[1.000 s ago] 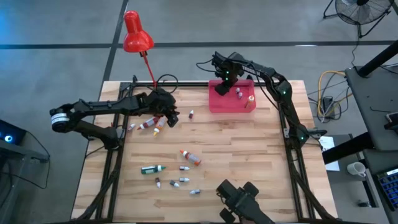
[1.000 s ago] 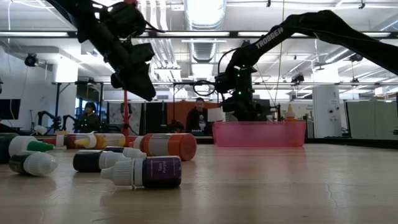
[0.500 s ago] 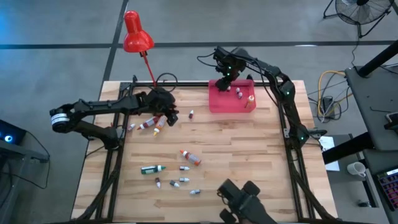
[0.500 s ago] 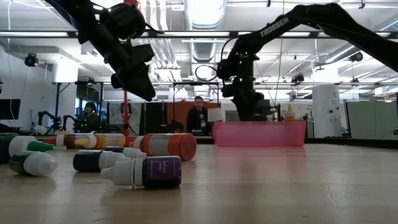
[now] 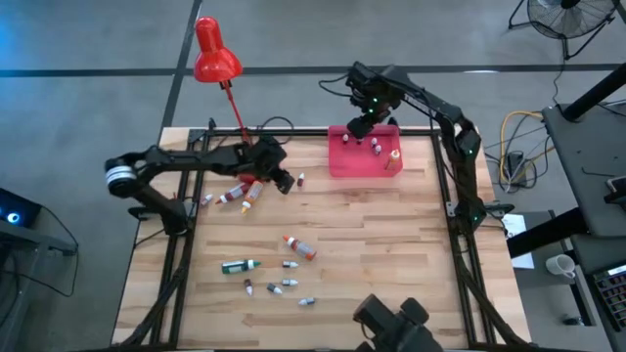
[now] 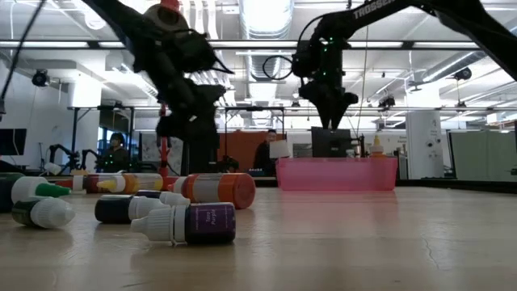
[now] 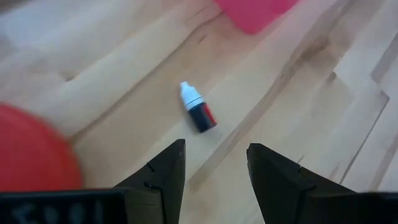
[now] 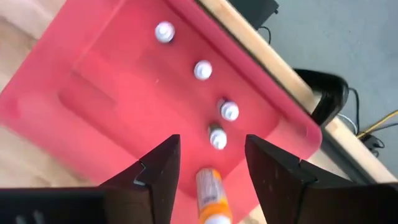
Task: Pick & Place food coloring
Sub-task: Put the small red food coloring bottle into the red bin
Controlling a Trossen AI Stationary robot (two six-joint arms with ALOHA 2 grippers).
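Left wrist view: left gripper (image 7: 212, 171), fingers apart and empty, hovers short of a small dark bottle (image 7: 198, 111) lying on its side, which could roll away if nudged off-centre; right gripper (image 8: 207, 163), fingers apart, hangs over the pink tray (image 8: 99, 118).

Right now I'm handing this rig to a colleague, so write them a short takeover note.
Left gripper: open, empty, above a lone small bottle lying near the pink tray.
Right gripper: open, empty, raised over the tray.
Done: five bottles stand in the tray, four small ones and an orange one.
Left: about a dozen bottles on the table, a cluster by the left arm and a group near the front edge.
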